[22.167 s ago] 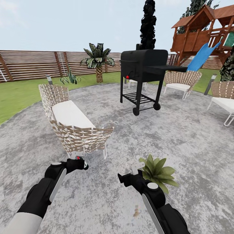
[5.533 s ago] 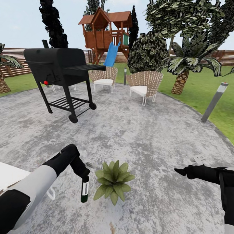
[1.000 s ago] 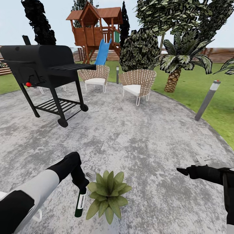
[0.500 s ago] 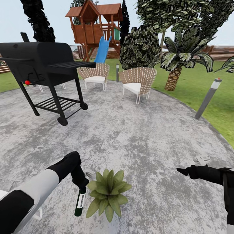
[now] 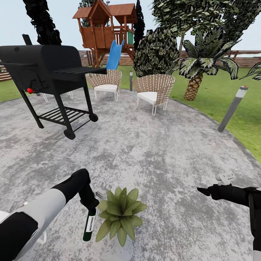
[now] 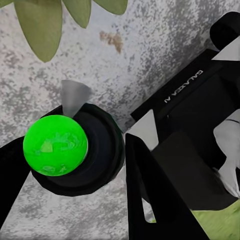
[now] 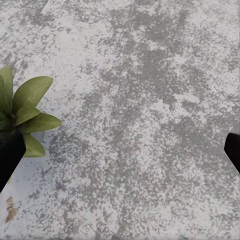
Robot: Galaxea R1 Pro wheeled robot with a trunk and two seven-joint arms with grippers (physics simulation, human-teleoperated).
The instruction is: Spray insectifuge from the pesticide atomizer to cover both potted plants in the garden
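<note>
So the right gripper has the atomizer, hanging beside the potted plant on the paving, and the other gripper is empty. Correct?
Not quite: the left gripper holds the pesticide atomizer, as the head view shows. The bottle does hang beside the potted plant on the grey paving, and the empty one is the right gripper.

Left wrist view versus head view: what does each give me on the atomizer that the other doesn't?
The left wrist view looks along the pesticide atomizer end-on: a bright green round end in a black collar between the left claw fingers. The head view gives its side: dark green body, white label, hanging down from the claw beside the potted plant. Both show plant leaves and the grey paving.
</note>
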